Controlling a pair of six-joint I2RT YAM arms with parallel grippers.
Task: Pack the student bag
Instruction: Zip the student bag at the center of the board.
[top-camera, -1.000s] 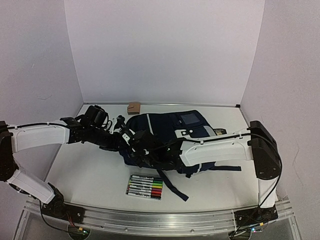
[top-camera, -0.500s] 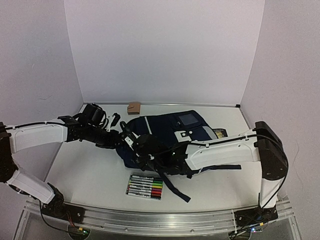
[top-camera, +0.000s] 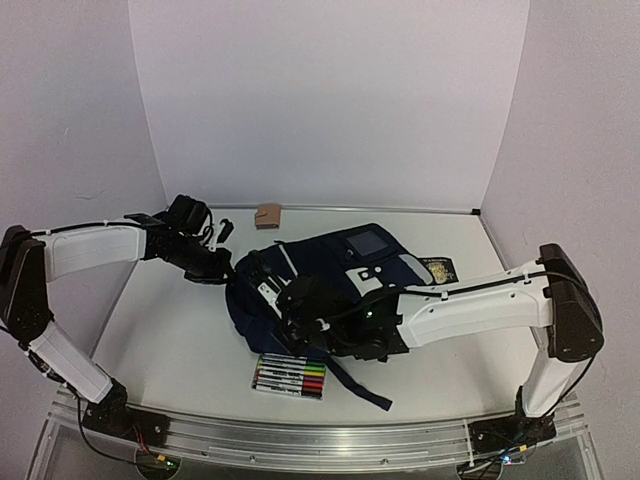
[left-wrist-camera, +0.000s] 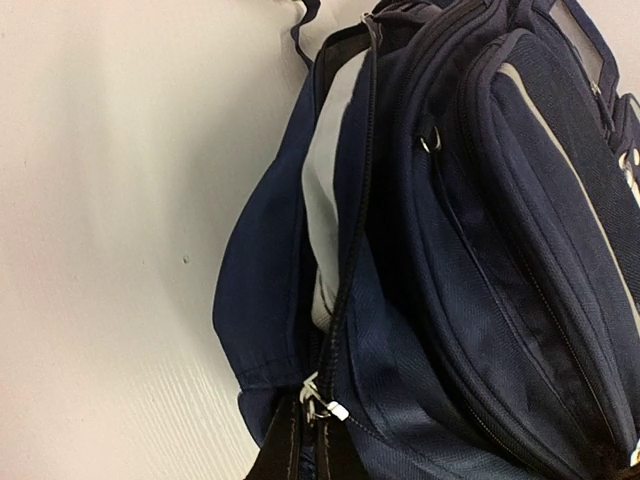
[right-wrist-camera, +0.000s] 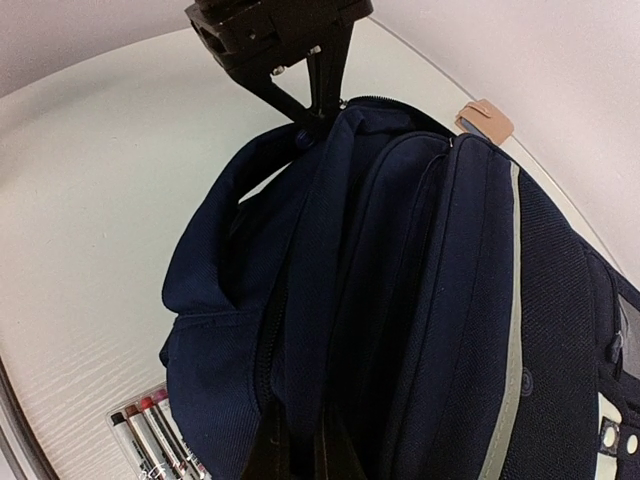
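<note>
Student bag (top-camera: 335, 275): lies on its back in the middle of the table (top-camera: 170, 340), front pockets upward, main mouth at its left end; straps trail from its near side.
Left gripper (right-wrist-camera: 303, 122): at the bag's left end; jaws together, pinched on the zip edge of the main mouth, right by the silver zip pull (left-wrist-camera: 318, 408); this looks meant to keep that lip lifted and taut.
Right gripper (right-wrist-camera: 298, 455): at the bag's near-left corner; jaws together on the opposite rim fabric, as far as its own camera shows; probably there to pull the mouth the other way.
Main mouth: partly parted between the two grips; a strip of grey lining (left-wrist-camera: 322, 200) shows inside; nothing can be seen in the compartment.
Marker set (top-camera: 290, 375): flat clear pack of coloured pens just in front of the bag's near edge, not touching either gripper; probably waiting to go in.
Dark booklet (top-camera: 438, 268): against the bag's right side, gold emblem up, partly tucked under it.
Small brown item (top-camera: 267, 214): behind the bag's back-left corner, near the wall; too small to identify.
Step in hand: spreading the opening; no item loaded yet, so packing looks early.
Next move calls for: one grip holding the lip while the other lets go to fetch the markers.
Risk: the soft lip may sag closed once one hold is released.
</note>
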